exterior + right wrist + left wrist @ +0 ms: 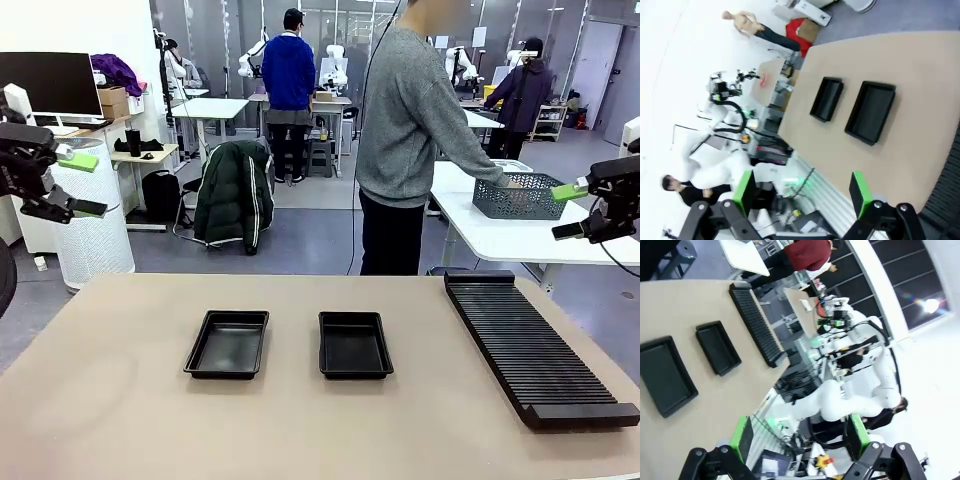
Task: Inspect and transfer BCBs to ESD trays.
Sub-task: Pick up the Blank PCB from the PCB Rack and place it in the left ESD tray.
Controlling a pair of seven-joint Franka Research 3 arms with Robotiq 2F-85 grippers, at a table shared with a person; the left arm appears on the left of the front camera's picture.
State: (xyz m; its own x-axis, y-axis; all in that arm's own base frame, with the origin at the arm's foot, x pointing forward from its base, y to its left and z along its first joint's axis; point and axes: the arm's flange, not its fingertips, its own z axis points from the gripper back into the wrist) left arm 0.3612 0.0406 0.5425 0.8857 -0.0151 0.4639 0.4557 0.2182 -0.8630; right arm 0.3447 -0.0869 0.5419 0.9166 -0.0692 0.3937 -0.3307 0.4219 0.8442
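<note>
Counting trays: two are laid side by side mid table (pixel 120 400), left ESD tray (pixel 227 343) and right ESD tray (pixel 354 343), with a gap between.
Contents: both floors are seen bare, plain black.
Tools: two, left tool (pixel 85 184) and right tool (pixel 568 211), held up at the sides, pads spread apart, nothing gripped.
Rack: one long slotted rack (pixel 535 345) is laid right of the trays.
Person (pixel 405 120): stood at the far side, one hand put in a grey basket (pixel 520 203).
</note>
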